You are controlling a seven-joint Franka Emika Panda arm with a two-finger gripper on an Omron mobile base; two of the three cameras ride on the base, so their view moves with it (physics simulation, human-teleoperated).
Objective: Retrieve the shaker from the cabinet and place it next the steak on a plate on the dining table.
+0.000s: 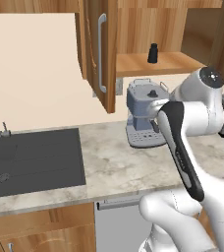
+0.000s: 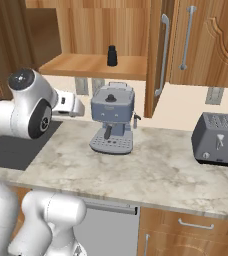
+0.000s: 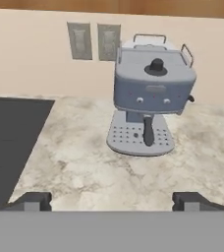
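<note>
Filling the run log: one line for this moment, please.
cabinet door: open | shaker: upright on shelf | gripper: open, empty, facing coffee machine

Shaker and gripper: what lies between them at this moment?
The shaker stands on the open cabinet shelf. Below it, on the counter, the coffee machine sits ahead of the open gripper, with bare counter before it in the hand view.
</note>
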